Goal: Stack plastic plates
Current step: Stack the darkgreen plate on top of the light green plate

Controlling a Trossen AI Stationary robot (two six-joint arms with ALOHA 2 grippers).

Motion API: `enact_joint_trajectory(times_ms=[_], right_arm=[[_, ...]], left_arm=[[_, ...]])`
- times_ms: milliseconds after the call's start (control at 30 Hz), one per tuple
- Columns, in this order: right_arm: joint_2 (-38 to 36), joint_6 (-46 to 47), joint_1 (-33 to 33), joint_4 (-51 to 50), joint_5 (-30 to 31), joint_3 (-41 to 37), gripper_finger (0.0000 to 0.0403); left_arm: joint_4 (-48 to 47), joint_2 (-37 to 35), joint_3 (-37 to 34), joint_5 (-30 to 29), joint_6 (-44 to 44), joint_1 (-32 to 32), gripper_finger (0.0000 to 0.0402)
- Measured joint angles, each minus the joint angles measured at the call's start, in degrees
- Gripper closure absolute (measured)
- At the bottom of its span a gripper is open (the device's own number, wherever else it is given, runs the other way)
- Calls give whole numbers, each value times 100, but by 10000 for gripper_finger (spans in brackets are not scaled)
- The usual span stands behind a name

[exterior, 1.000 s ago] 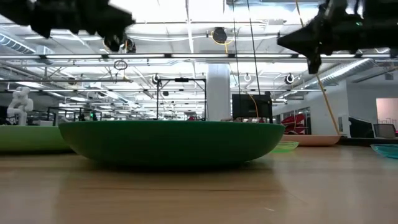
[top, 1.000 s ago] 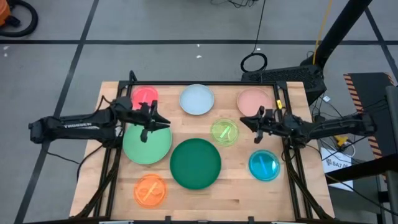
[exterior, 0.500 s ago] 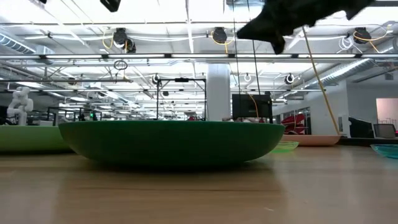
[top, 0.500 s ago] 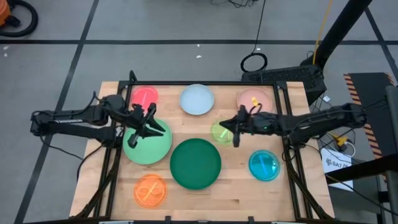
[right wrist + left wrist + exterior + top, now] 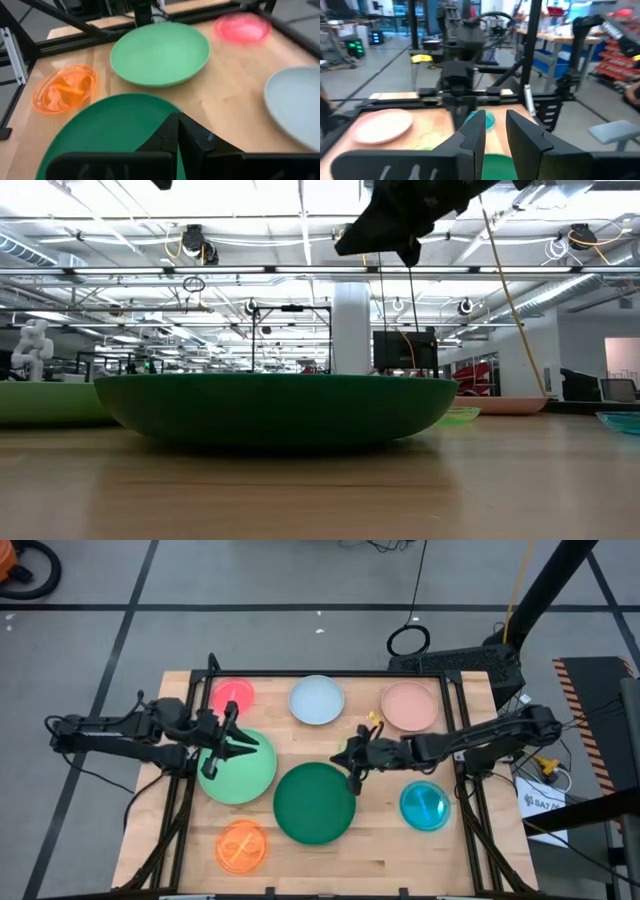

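The right arm was stretched toward the table's middle, its right gripper [image 5: 352,776] held closed and empty above the far right rim of the dark green plate [image 5: 314,802], hiding the lime plate. The left arm was reached in from the left, its left gripper [image 5: 236,745] parted a little, gripping nothing, over the light green plate [image 5: 237,772]. Legible writing was seen on a white sign at the table's right. The red-pink plate [image 5: 233,695], pale blue plate [image 5: 316,700] and salmon plate [image 5: 410,705] were laid along the far edge, the blue plate [image 5: 425,806] and orange plate [image 5: 241,846] nearer. All were unstacked on the wooden table [image 5: 390,855].
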Motion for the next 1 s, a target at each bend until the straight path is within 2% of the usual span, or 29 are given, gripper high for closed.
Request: enact_joint_trajectory(times_ms=[133,200,267,400,467,567,667,833,1000], right_arm=[[315,511,52,-198,-32,110,399],[433,990,53,-502,-296,170,399],[507,1677,34,-840,-568,226,399],[564,3554,25,-1816,-669,305,399],[564,4336,25,-2380,-968,377,399],[564,5281,56,-3174,-1500,545,399],[566,5932,196,-3680,-1754,848,399],[562,7077,364,-4300,-1788,1342,399],[593,7862,446,-4617,-1770,1385,399]], left_arm=[[-386,-332,0,-180,-2,-69,319],[-511,-453,0,-199,-28,-70,319],[-661,-588,0,-203,-68,-70,319],[-918,-707,0,-211,-46,-70,319],[-910,-705,0,-216,-38,-70,319],[-907,-699,0,-218,29,-70,319],[-861,-699,0,-223,154,-64,319],[-807,-699,0,-271,371,-64,319],[-738,-701,0,-277,500,-64,319]])
